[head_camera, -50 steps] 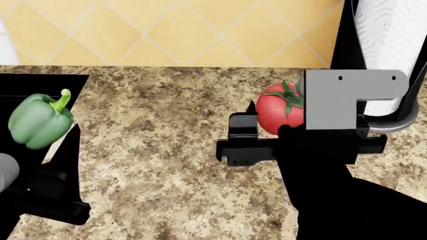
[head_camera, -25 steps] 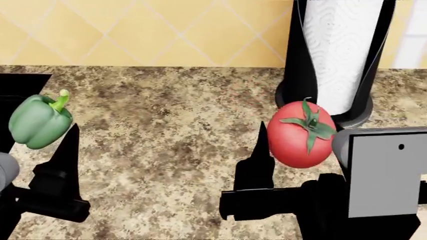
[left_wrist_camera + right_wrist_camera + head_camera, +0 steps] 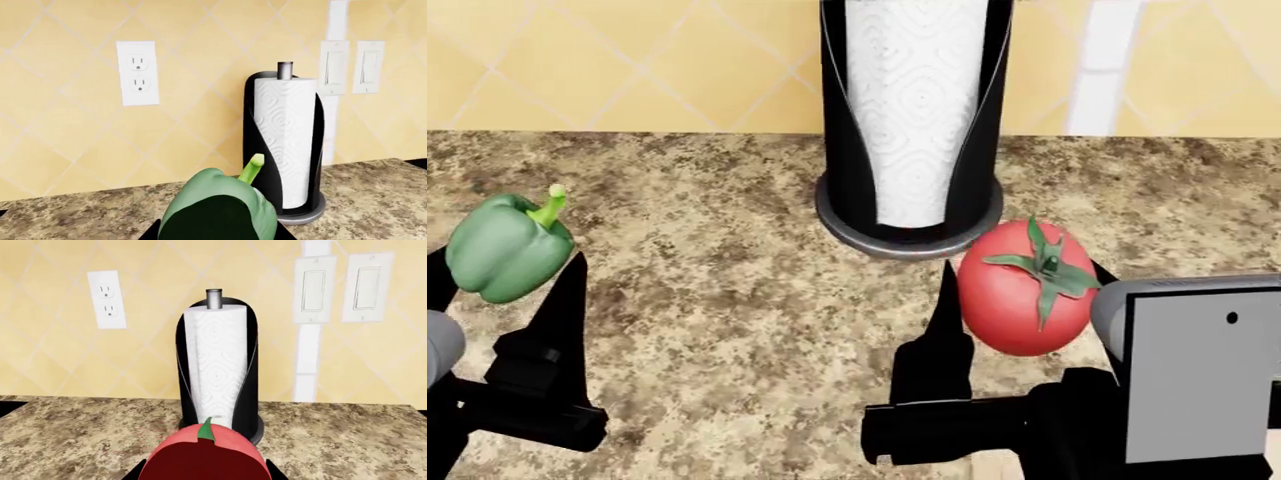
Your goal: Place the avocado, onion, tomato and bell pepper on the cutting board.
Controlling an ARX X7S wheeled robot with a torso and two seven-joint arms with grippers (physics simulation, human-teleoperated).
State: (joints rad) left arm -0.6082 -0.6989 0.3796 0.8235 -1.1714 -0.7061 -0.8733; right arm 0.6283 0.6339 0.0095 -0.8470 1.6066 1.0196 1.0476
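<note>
Both hands are shown loaded above the bench. Nearest the camera in the head view, the right hand (image 3: pixel 1014 300) is seen pinching the tomato (image 3: pixel 1026 290), with one dark finger visible along the fruit's left flank and the other mostly hidden behind it; the green calyx is turned toward the camera. At the view's left, the left hand (image 3: pixel 501 265) is pinching the bell pepper (image 3: pixel 507 248), its pale stem pointing up. Both vegetables are held clear of the speckled granite bench (image 3: pixel 721 300).

Behind the tomato, a paper towel holder (image 3: pixel 910 120) is seen standing on the bench, backed by a yellow tiled wall (image 3: pixel 627 60). In the right wrist view, the tomato (image 3: pixel 203 455) fills the near field, with the holder directly behind it and a wall outlet (image 3: pixel 106 299) and light switches (image 3: pixel 340 287) farther off. In the left wrist view, the bell pepper (image 3: pixel 220 210) is shown likewise.

Compared with the pictures from half a second and a second before, the holder has shifted from the right edge toward the centre of the head view, and the black area at the left has gone, while both grips appear unchanged. It is judged that the robot is turning or travelling rightward along the bench while carrying both vegetables. Only an edge of the cutting board is visible, at the bottom of the head view, and the avocado and onion are not visible in any view, so placement is judged not yet begun.
</note>
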